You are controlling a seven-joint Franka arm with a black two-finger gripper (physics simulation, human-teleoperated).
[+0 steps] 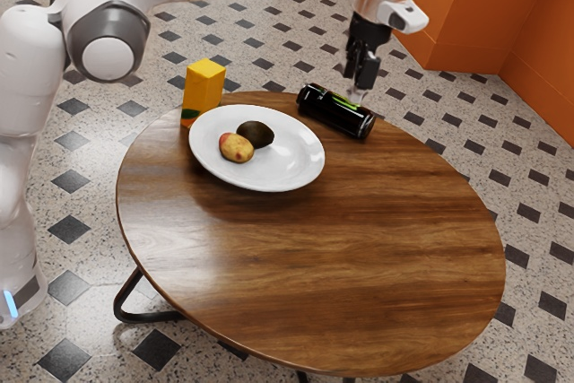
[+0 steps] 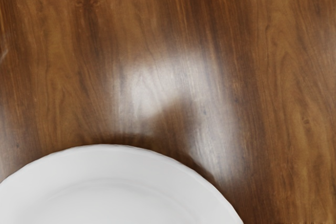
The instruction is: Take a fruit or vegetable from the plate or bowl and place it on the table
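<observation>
Table (image 1: 341, 266): plate (image 1: 291, 161) being borne at eleven o'clock; gripper (image 1: 360, 85), closure unreadable, ideally being centred over mottled fruit (image 1: 237, 148), clear of avocado (image 1: 257, 134), before being lowered.

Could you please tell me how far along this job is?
Nothing looks done: the dark avocado and yellow-red potato both lie on the white plate. Neither is in the end effector, seen near the black bottle. Left to do: pick one up and put it on the wooden table.
</observation>
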